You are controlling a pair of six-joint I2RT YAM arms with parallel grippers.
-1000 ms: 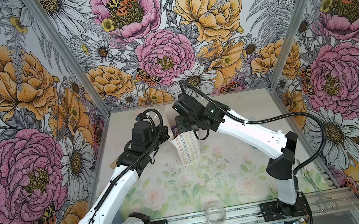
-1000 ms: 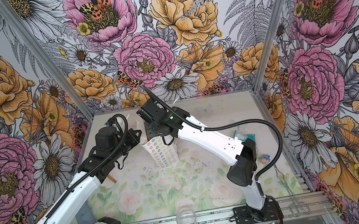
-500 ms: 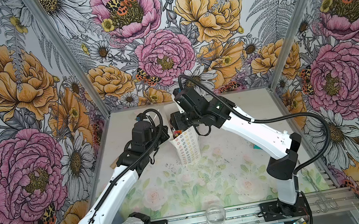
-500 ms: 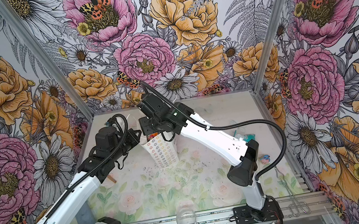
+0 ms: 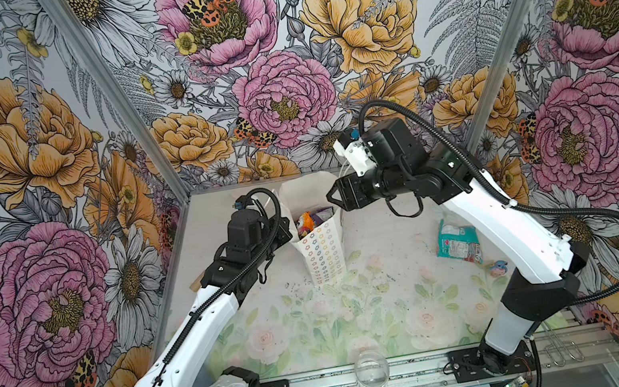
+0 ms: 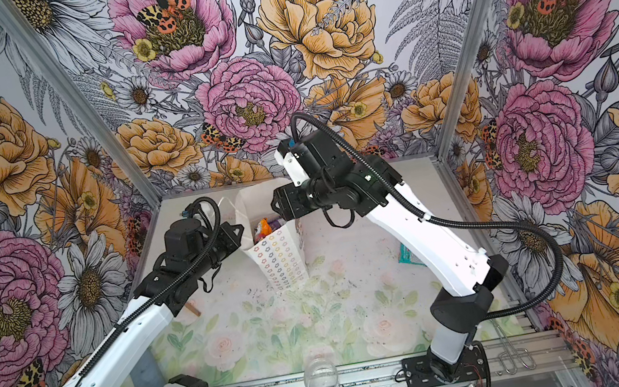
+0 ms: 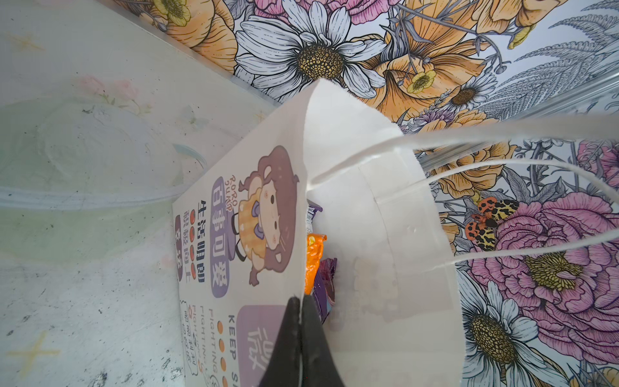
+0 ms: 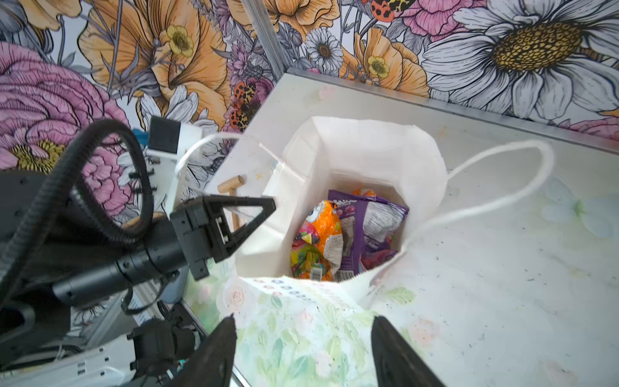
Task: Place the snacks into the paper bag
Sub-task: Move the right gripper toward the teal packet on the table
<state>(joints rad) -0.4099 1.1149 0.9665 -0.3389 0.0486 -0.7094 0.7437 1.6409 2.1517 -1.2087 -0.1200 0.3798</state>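
Observation:
The white paper bag point(image 5: 323, 249) point(image 6: 282, 260) stands upright at the back middle of the table, mouth open. My left gripper point(image 5: 289, 231) point(image 7: 300, 299) is shut on its left rim, the paper wall pinched between the fingers. Inside lie an orange packet point(image 8: 318, 239) and a purple packet point(image 8: 366, 224), with more colours beneath them. My right gripper point(image 5: 333, 200) point(image 8: 303, 318) hangs open and empty just above and right of the bag's mouth. A teal packet point(image 5: 456, 240) lies on the table to the right, partly behind the right arm in a top view point(image 6: 407, 257).
A clear glass point(image 5: 371, 370) stands at the front edge. A small wooden T-shaped piece point(image 8: 231, 187) lies left of the bag, under the left arm. A small blue-pink object point(image 5: 498, 267) sits by the right arm. The bag's cord handles point(image 8: 495, 201) hang outward.
My right gripper has opened and pulled up and to the right, out of the bag's mouth. The left gripper still holds the rim in the same place.

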